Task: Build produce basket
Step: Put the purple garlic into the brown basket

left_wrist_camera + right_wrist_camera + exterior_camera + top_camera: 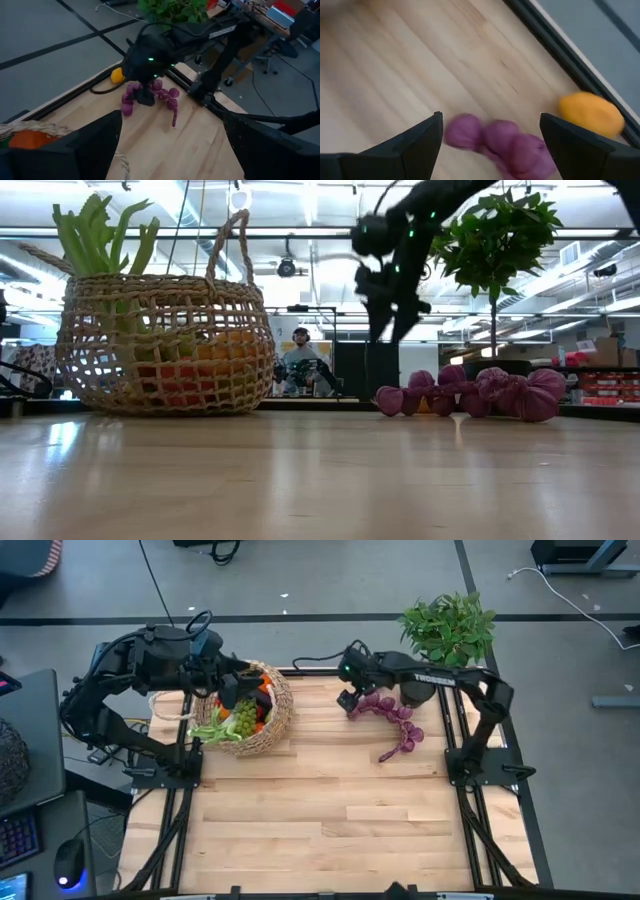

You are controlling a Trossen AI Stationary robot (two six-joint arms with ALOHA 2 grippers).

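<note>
The woven basket (262,718) (160,345) stands at the table's far left. It holds produce: green grapes (243,718), orange pieces and leek leaves (100,240). My left gripper (232,690) (172,117) hovers open above the basket. A string of purple onions (392,720) (470,390) (495,142) lies on the table at the far right. My right gripper (350,703) (385,320) (490,120) hangs open just above the string's left end, its fingers on either side and clear of it. A yellow-orange fruit (590,114) (117,75) lies by the far edge.
A leafy potted plant (450,625) stands behind the far right corner. The near half of the wooden table (330,830) holds nothing. A black cable (107,89) runs along the far edge. Desks, a keyboard and a mouse (68,862) sit beyond the left edge.
</note>
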